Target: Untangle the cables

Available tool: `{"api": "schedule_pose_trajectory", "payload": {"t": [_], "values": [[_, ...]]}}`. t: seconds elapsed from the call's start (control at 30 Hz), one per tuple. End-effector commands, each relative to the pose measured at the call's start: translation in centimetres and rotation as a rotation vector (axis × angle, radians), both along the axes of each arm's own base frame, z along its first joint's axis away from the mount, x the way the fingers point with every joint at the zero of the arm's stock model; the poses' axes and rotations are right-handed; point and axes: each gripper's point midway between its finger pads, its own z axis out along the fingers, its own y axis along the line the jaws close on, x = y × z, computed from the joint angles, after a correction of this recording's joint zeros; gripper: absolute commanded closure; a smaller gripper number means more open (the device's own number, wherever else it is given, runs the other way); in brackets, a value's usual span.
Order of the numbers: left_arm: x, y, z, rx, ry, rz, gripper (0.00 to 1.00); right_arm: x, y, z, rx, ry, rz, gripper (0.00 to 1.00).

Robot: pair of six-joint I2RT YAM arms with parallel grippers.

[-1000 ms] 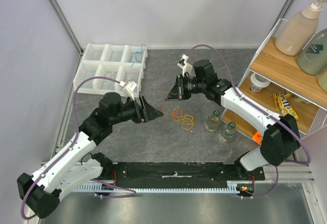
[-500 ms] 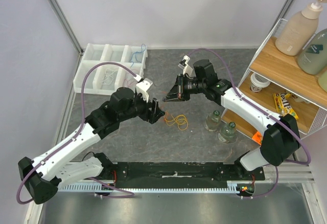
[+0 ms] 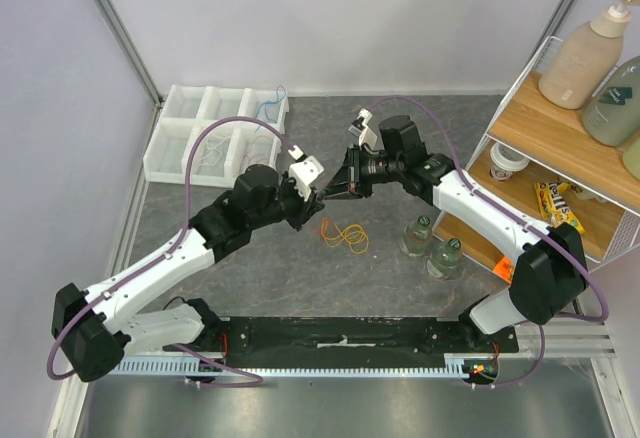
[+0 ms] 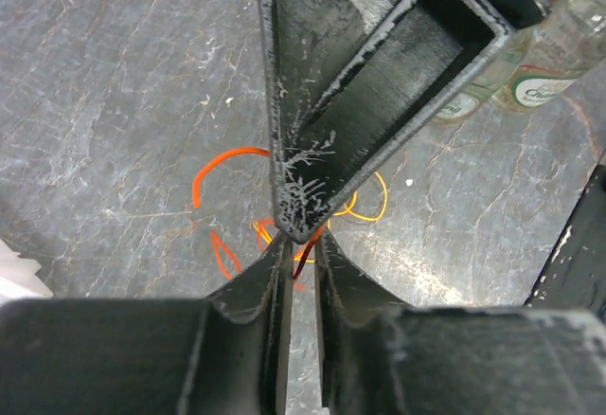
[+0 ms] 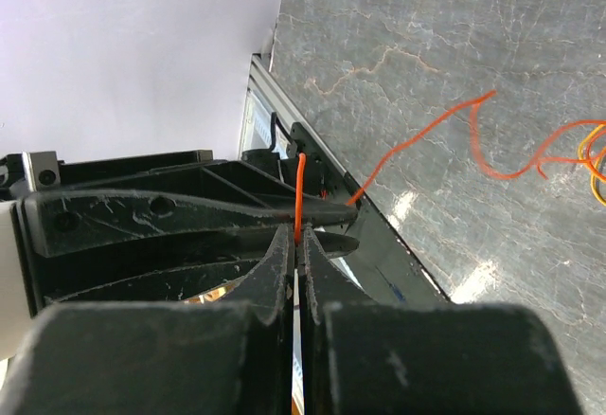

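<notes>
The cables [image 3: 345, 235], thin orange and yellow loops, lie tangled on the grey table just below the two grippers. Above them my right gripper [image 3: 326, 195] is shut on an orange cable [image 5: 300, 188], which trails down to the table. My left gripper [image 3: 316, 202] meets it tip to tip. In the left wrist view the left gripper [image 4: 301, 246] has its jaws a narrow gap apart, and a reddish strand [image 4: 303, 256] runs between them without being pinched. The right gripper's fingertips [image 4: 298, 218] point down just above that gap. Orange [image 4: 222, 161] and yellow [image 4: 371, 208] loops lie beneath.
A white compartment tray [image 3: 215, 123] stands at the back left. Two small glass bottles [image 3: 430, 246] stand right of the cables. A wire shelf [image 3: 560, 158] with bottles and packets fills the right side. Walls close in the left and back.
My left arm has swung in to the right and up until its jaws meet the right gripper's tip. Its jaws have narrowed from wide open to a slim gap. The right arm has barely moved.
</notes>
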Motion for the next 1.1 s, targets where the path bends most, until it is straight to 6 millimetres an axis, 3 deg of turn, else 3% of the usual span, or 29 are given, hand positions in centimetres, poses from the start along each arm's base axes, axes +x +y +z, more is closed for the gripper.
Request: {"api": "schedule_pose_trajectory", "payload": {"t": [0.0, 0.07, 0.1, 0.2, 0.33, 0.47, 0.67, 0.8, 0.93, 1.07], "values": [[0.6, -0.2, 1.9, -0.057, -0.086, 0.005, 0.87, 0.1, 0.2, 2.9, 0.043, -0.072, 0.038, 0.94], [0.3, 0.7, 2.1, -0.072, -0.085, 0.045, 0.93, 1.9, -1.1, 1.9, -0.026, -0.14, 0.016, 0.81], [0.1, 1.3, 2.1, -0.086, -0.081, 0.074, 0.98, 2.7, -2.2, 0.9, -0.088, -0.152, -0.005, 0.67], [-0.9, 2.5, 2.7, -0.152, -0.055, 0.124, 0.98, 4.2, -4.8, -1.4, -0.233, -0.191, 0.01, 0.45], [-1.6, 4.1, 3.9, -0.204, -0.013, 0.209, 0.98, 5.6, -8.3, -4.6, -0.505, -0.27, 0.028, 0.33], [-1.7, 5.2, 6.2, -0.248, 0.032, 0.293, 0.99, 5.5, -11.0, -9.0, -0.682, -0.264, 0.056, 0.29], [-2.3, 6.0, 10.2, -0.334, 0.081, 0.355, 0.98, 3.1, -10.5, -16.4, -0.763, -0.219, 0.147, 0.28], [-2.6, 7.6, 12.8, -0.39, 0.094, 0.437, 0.98, 3.1, -10.4, -18.2, -0.937, -0.306, 0.187, 0.26], [-2.1, 9.7, 14.6, -0.418, 0.093, 0.565, 0.98, 2.9, -10.7, -20.6, -0.997, -0.278, 0.19, 0.28], [-1.8, 9.6, 14.8, -0.38, 0.122, 0.59, 0.98, 2.8, -9.8, -21.3, -0.977, -0.293, 0.186, 0.44]]}}
